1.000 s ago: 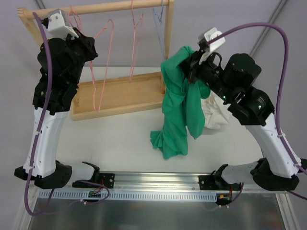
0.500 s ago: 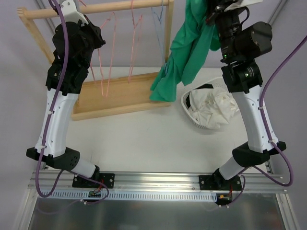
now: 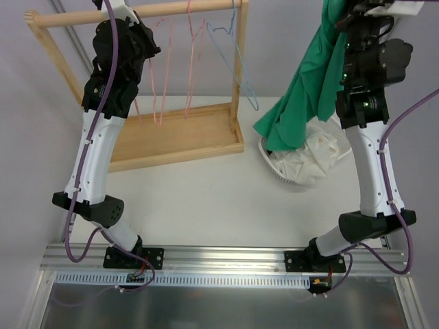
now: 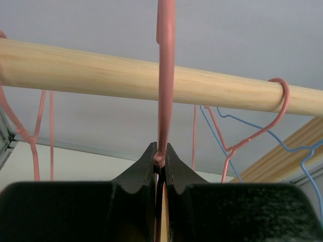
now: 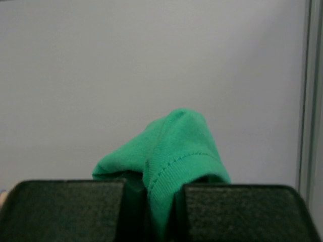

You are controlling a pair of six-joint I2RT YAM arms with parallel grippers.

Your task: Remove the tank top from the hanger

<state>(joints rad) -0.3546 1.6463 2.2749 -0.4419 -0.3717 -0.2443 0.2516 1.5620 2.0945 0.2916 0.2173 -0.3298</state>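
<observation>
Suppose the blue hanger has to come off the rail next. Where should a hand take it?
Probably the neck just under the hook of the blue hanger, approached from the arms' side and closing across the wire. It hangs bare from the rail near its right end, and its wires meet there.

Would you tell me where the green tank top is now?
In the top view the tank top hangs upper right from the right gripper, lower end by the basket.

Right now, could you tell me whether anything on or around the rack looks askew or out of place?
The blue hanger hangs crooked on the rod, its lower corner poking out past the rack's end post. Otherwise nothing stands out.
</observation>
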